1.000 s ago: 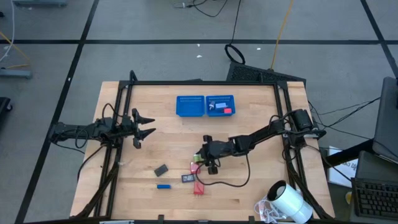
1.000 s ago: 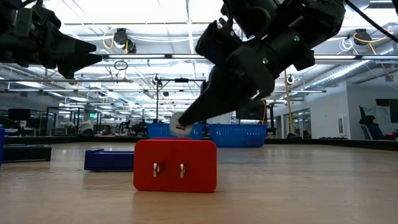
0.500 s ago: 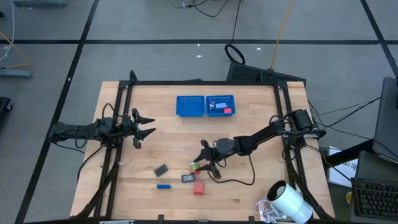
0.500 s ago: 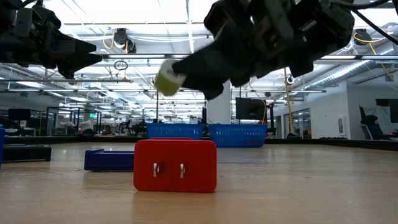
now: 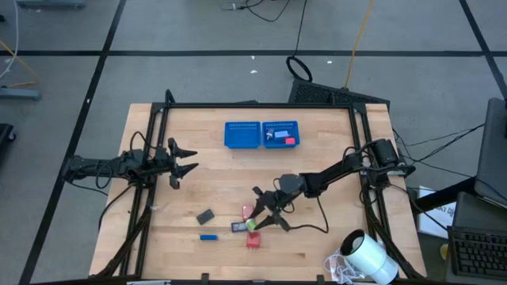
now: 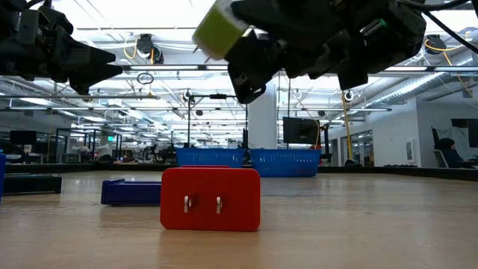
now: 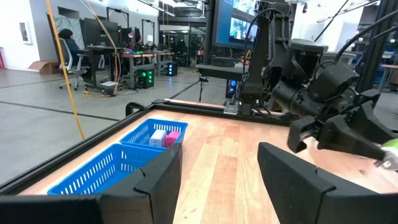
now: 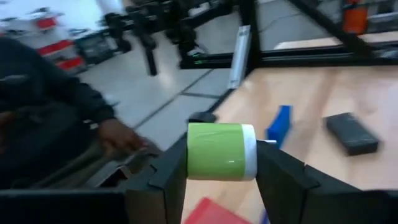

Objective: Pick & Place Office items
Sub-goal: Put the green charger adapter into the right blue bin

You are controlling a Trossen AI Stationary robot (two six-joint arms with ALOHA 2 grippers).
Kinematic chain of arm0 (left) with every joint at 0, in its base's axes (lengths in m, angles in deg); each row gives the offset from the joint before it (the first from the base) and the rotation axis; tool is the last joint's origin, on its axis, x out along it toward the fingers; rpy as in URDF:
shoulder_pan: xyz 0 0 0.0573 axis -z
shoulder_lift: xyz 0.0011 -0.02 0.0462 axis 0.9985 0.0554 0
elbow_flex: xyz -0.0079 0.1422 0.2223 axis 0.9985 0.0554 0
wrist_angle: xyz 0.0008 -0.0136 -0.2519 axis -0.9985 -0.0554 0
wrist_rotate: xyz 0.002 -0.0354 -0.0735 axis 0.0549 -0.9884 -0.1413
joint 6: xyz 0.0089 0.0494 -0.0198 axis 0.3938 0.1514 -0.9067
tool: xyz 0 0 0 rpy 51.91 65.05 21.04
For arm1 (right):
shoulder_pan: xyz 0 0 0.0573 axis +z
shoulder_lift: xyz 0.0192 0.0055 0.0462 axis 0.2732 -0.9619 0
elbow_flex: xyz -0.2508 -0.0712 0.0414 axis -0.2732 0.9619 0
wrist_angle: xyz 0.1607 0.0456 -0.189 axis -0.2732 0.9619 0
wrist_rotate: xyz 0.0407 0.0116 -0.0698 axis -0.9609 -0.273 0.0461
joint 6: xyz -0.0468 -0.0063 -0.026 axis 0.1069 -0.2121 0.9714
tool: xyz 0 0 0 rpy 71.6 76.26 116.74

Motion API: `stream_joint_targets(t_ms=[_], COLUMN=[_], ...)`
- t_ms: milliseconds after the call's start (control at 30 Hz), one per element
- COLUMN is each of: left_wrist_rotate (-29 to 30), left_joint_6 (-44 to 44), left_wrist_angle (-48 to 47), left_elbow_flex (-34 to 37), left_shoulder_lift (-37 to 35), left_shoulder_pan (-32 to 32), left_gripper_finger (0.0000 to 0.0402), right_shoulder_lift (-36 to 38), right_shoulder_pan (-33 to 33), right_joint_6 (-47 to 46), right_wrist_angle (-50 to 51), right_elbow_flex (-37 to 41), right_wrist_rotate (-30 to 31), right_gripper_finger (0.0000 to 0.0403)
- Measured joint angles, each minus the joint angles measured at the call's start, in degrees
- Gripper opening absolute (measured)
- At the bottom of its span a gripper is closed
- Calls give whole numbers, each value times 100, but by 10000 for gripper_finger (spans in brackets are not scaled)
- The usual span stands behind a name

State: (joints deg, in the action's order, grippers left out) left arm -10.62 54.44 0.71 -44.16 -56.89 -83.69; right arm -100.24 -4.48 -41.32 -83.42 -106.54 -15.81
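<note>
Right gripper [image 8: 221, 163] swung nearer, fingers clamping green roll [image 8: 221, 151]; left gripper [image 5: 184, 161] spread.

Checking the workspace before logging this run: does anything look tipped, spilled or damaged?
Nothing stands out. The right claw holds a green-and-white cylinder above the table; the red block sits flat below.

We see the tray [image 5: 261, 134] near the bench's [image 5: 214, 174] far edge, 5 small pieces [image 5: 234, 226] near its front edge.
</note>
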Motion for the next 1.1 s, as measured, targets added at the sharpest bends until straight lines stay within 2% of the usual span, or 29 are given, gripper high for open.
stream_joint_targets(t_ms=[133, 500, 1100], left_wrist_rotate=[0, 0, 0], left_joint_6=[0, 0, 0], left_wrist_angle=[0, 0, 0], left_elbow_flex=[0, 0, -1], left_shoulder_lift=[0, 2, 0], left_shoulder_pan=[0, 0, 0], left_gripper_finger=[214, 214, 214], right_shoulder_lift=[-2, 0, 0], right_shoulder_pan=[0, 159, 197], right_joint_6=[-280, -608, -628], right_wrist_angle=[-266, -1253, -1396], right_elbow_flex=[0, 2, 0], right_wrist_rotate=[-584, -1733, -1750], right_gripper_finger=[150, 149, 153])
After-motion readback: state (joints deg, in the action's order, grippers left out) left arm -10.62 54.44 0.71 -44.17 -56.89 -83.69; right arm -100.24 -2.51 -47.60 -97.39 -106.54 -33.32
